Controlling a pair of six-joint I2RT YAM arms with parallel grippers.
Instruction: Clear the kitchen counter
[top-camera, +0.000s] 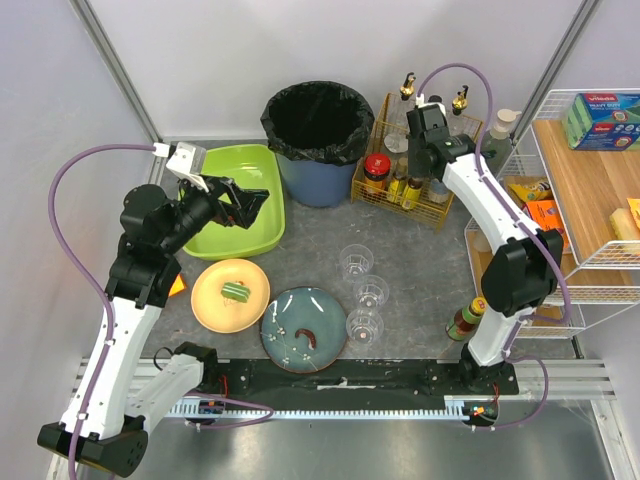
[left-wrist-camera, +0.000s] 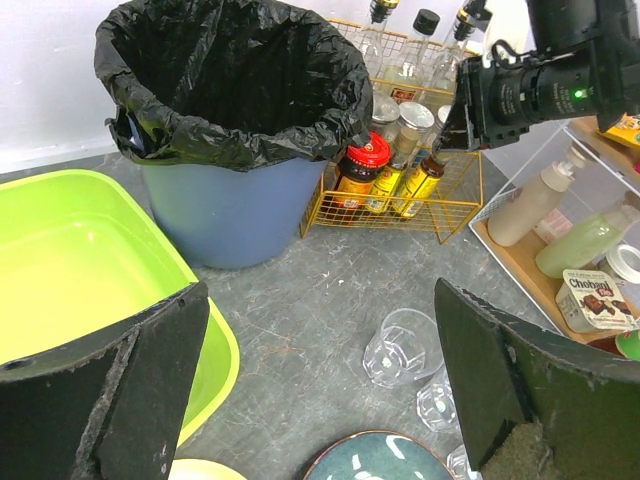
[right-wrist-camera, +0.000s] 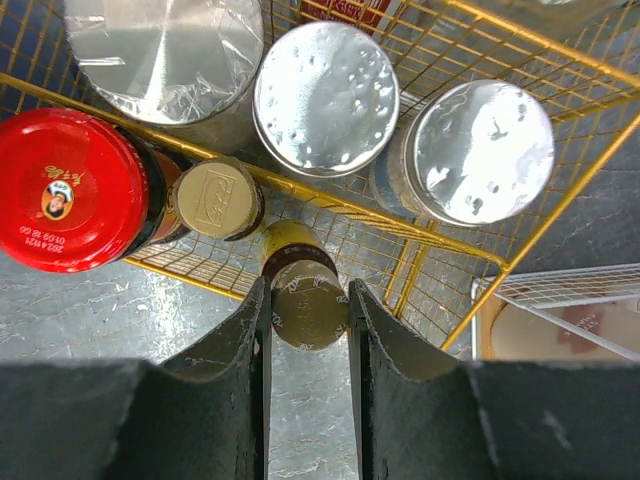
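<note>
The grey stone-look kitchen counter (top-camera: 420, 260) carries a yellow plate (top-camera: 215, 305) with a green item (top-camera: 236, 291), a teal plate (top-camera: 290, 335) with a brown scrap, and three clear glasses (top-camera: 357, 263). My right gripper (right-wrist-camera: 308, 292) is shut on the gold cap of a small amber bottle (right-wrist-camera: 308, 315) at the front edge of the yellow wire basket (right-wrist-camera: 500, 255); from above, my right gripper (top-camera: 414, 168) is over that basket (top-camera: 432, 212). My left gripper (top-camera: 250, 205) is open and empty above the lime basin (top-camera: 215, 240); its wrist view shows the nearest glass (left-wrist-camera: 400, 345) between my fingers.
A blue bin with a black liner (top-camera: 318, 125) stands at the back next to the basin. The basket holds a red-lidded jar (right-wrist-camera: 65, 190) and several silver-lidded jars (right-wrist-camera: 325, 95). A sauce bottle (top-camera: 466, 318) stands by my right arm's base. A white wire rack (top-camera: 585, 190) borders the right.
</note>
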